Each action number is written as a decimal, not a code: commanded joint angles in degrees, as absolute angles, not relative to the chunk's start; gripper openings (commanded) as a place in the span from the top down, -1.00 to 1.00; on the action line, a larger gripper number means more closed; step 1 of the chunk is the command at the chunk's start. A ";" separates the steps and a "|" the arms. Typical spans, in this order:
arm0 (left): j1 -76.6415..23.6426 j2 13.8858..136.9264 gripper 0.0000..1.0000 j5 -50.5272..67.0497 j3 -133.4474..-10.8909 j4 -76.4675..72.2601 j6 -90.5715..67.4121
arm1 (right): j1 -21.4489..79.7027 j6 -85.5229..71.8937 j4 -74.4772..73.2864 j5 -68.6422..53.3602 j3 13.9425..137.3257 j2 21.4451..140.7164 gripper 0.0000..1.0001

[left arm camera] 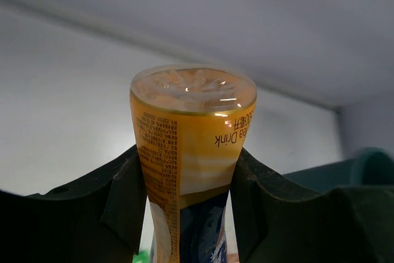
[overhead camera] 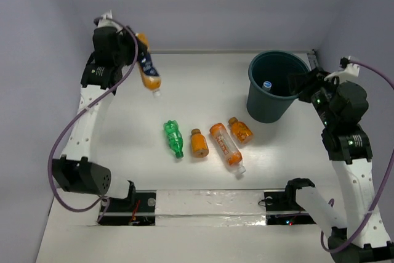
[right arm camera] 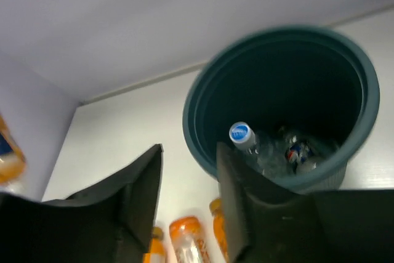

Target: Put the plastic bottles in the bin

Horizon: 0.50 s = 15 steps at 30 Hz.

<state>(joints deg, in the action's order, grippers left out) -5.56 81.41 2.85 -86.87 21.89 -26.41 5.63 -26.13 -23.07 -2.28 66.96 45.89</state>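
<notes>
Two in, five to go, by my count. The bin stands in the upper right of the top view. The right wrist view looks straight into it, and a clear bottle with a blue cap lies at the bottom, with a dark-labelled bottle just beside it.

Over in the upper left of the top view, the left jaws are clenched on a long orange bottle. It hangs cap end down and appears to be lifted off the table, well apart from the bin. The left wrist view backs that up: both sides of the label are pinched and the base faces the camera.

The right jaws are released and empty, hanging at the bin's rim on the right side of the frame.

In the middle of the frame, four bottles lie on the table in a loose row. From the left they are a green bottle, a stubby orange bottle, a second long orange bottle, and another stubby orange bottle, which is nearest the bin. No jaws are on any of them.

I'd call this mid-delivery. The held bottle has to cross the frame to the bin, and then four pickups are left.
</notes>
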 commanded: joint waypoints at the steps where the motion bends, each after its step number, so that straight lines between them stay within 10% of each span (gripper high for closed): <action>1: -13.78 79.09 0.42 3.43 -97.88 23.12 -30.75 | 5.36 -28.47 -26.98 -3.17 63.38 41.58 0.13; 5: -23.63 84.71 0.42 3.08 -111.49 18.03 -36.11 | 5.36 -29.88 -31.02 -2.64 59.51 37.89 0.58; 15: -39.10 106.67 0.42 -7.73 -129.63 1.95 -40.42 | 7.03 -33.13 -39.54 -8.96 54.41 28.13 0.68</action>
